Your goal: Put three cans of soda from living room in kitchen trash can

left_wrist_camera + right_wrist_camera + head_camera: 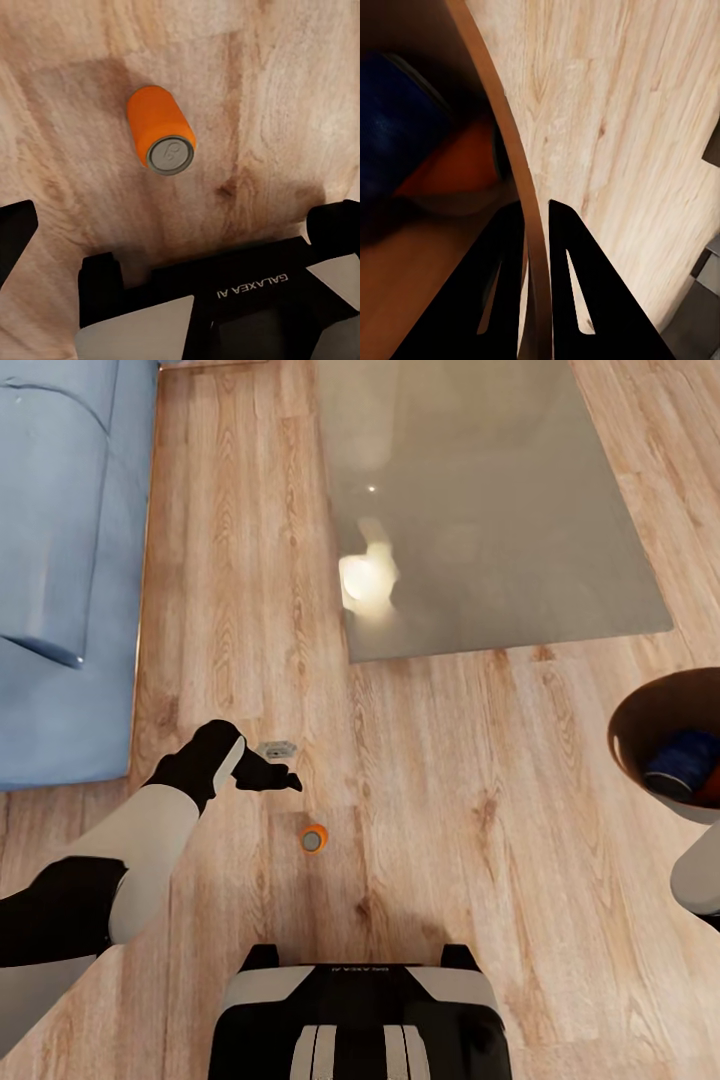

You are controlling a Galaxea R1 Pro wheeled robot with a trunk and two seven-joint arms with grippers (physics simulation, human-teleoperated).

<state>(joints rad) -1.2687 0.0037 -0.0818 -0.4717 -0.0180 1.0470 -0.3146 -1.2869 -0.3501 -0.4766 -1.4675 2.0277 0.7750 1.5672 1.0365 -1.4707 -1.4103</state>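
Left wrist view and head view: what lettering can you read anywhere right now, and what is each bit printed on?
"GALAXEA AI", seen upside down in the left wrist view, on the robot's base.
The same base carries a small pale marking in the head view: too small to read.
The orange can standing on the wood floor has an embossed mark on its grey top: not legible.
No readable text on the bucket or the blue can inside it.

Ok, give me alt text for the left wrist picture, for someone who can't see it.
An orange soda can stands upright on a light wood floor, seen from above with its grey top showing. The robot's black and white base sits just beside it.
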